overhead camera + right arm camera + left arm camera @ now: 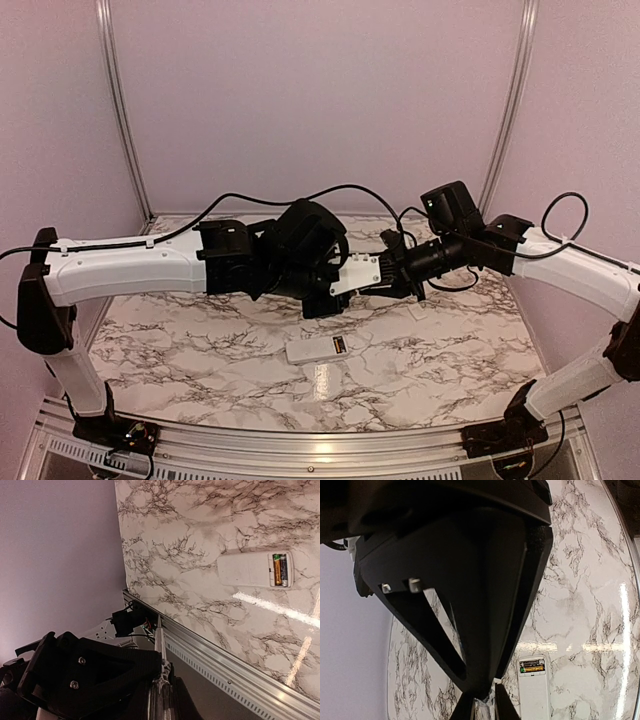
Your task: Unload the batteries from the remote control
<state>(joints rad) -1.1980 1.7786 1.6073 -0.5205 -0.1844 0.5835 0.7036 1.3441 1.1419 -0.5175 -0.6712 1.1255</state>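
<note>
waiting on you: remote control (312,349) lies flat on the worktop (200,340), recess up, both batteries (280,570) seated inside, easy to reach.
right tool (160,707): looks clamped on the grey rod (159,640), probably your pry bar.
left tool (484,707): pinched together, raised well above it.

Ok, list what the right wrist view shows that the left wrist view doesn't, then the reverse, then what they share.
Right wrist only: the remote control seen whole. Left wrist only: the remote cut off at the bottom edge. Both: a thin grey rod, the left gripper, and the batteries seated in the open recess, on the marble table.
</note>
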